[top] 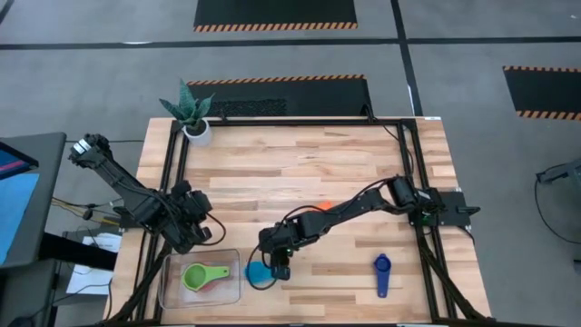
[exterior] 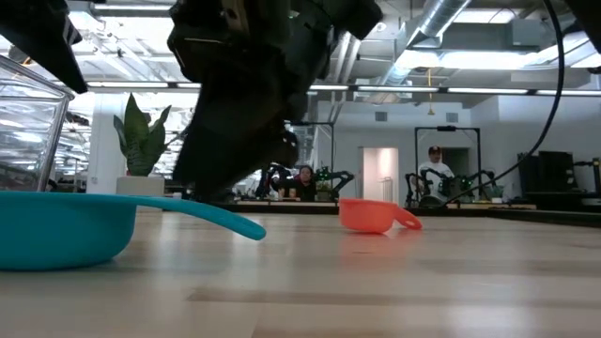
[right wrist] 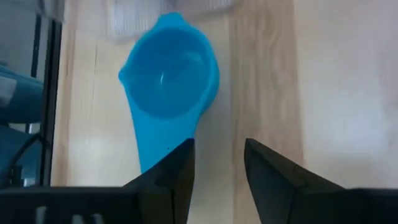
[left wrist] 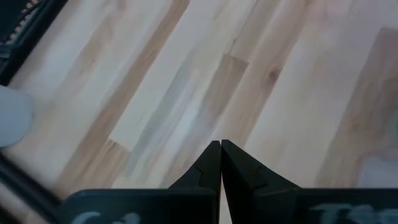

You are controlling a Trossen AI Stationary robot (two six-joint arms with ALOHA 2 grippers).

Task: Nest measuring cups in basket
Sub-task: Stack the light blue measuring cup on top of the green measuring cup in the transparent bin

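Observation:
A light blue measuring cup rests on its bottom on the table just right of the clear basket, its handle sticking out level. My right gripper stands open over the handle's free end, pointing steeply down; one finger shows in front of the handle, the other over bare wood. A green cup lies in the basket. A red cup sits mid-table, partly under my right arm in the high view. A dark blue cup lies near the front right. My left gripper is shut above bare wood, by the basket's far edge. My right gripper is open with one finger in front of the free end of the light blue cup's handle. I cannot tell whether that finger touches the handle. The cup stands upright on the table.
A white pot with a green plant stands at the table's far left corner. Black frame rails run along the table's sides. Bare wood lies between the red cup and the dark blue cup. People sit at benches far behind the table.

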